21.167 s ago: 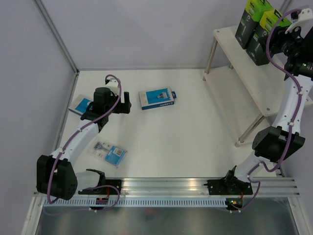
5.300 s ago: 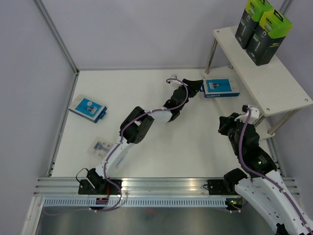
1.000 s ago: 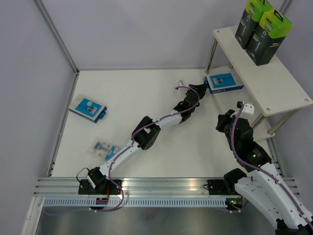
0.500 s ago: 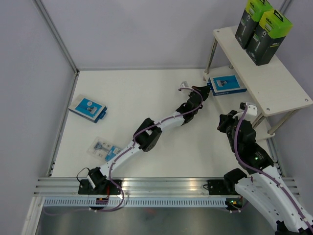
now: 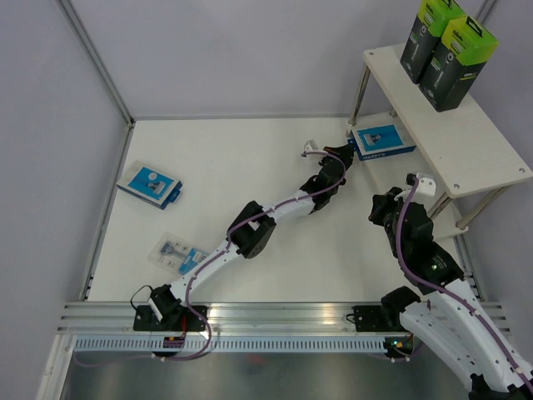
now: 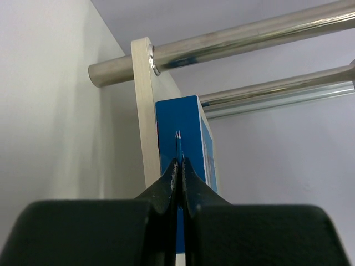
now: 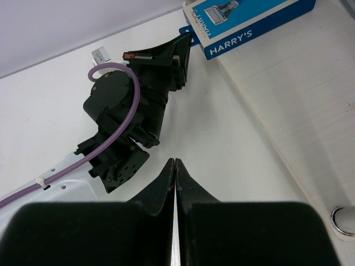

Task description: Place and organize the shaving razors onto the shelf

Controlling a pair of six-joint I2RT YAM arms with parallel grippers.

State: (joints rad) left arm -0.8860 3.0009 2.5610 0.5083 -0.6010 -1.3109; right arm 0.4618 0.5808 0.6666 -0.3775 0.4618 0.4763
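A flat blue-and-white razor box (image 5: 381,140) lies on the lower board of the shelf (image 5: 456,218), by its left edge. My left gripper (image 5: 348,150) reaches across the table and is shut on the box's thin blue hang tab (image 6: 178,145); the right wrist view shows the same grip (image 7: 186,40) on the box (image 7: 249,19). My right gripper (image 7: 175,161) hangs shut and empty over the table in front of the shelf (image 7: 288,94). Two black boxes with lime-green tops (image 5: 433,37) stand on the upper board (image 5: 466,142).
Another blue-and-white box (image 5: 150,183) lies at the table's far left, and a clear blister pack (image 5: 179,254) sits nearer the front left. The left arm (image 5: 250,233) stretches diagonally across the table. Silver shelf legs (image 6: 233,41) stand close to the held box.
The left gripper carried the blue box from the middle of the table onto the lower board. The right arm has moved down from the upper board to over the table.
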